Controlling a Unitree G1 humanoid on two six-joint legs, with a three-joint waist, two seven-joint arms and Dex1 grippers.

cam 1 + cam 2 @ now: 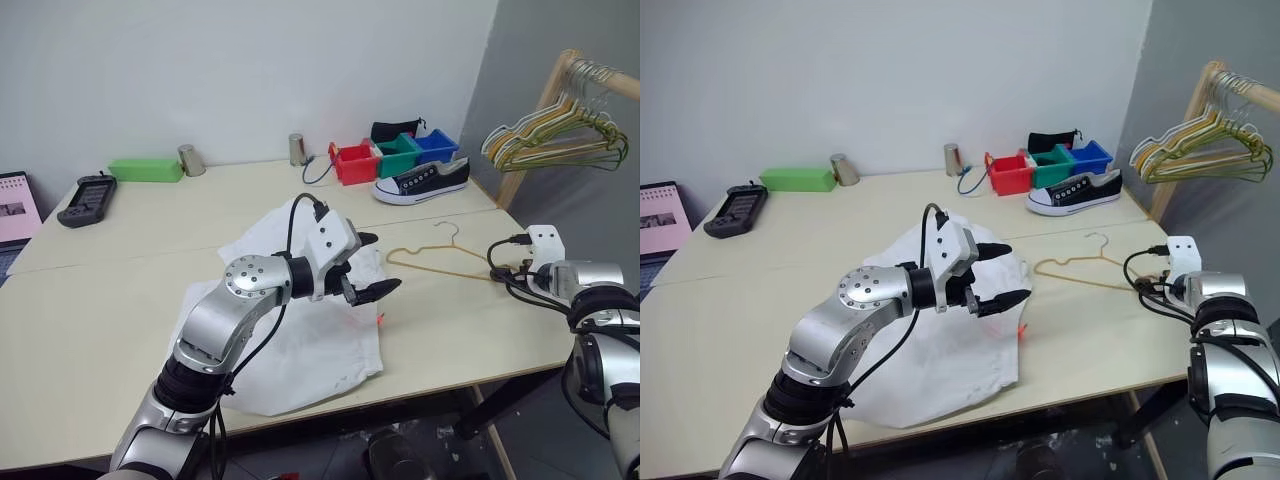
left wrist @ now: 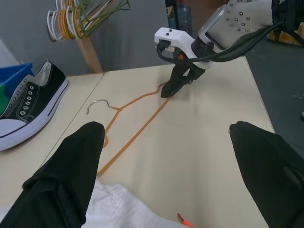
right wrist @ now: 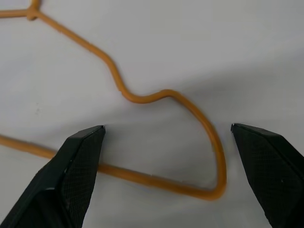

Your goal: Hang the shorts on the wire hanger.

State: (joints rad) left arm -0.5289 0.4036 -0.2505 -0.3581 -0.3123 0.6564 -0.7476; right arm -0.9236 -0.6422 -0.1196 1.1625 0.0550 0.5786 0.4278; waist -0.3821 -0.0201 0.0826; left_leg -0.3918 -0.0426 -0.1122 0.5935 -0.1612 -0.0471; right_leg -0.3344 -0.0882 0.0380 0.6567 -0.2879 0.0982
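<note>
White thin fabric: the shorts point(image 1: 300, 350), wide and baggy, spread rumpled on the pale surface point(image 1: 120, 300), with a small neon-orange drawstring tip point(image 2: 183, 220) poking from the edge nearest the left fingers point(image 2: 71, 175). Lying directly beneath those fingers, untouched. Left fingers spread wide, empty, hovering above the cloth and pointing toward the wire hanger point(image 1: 440, 258).

Yellowish-tan thin wire, triangular, small curved hook, flat on the surface, just beyond the shorts' edge and apart from it. One rounded corner of the triangle between the right fingers point(image 3: 80, 166), which stand wide open, tips low over the surface on either side of the wire, not gripping it. Hook end pointing away from the right fingers.
</note>
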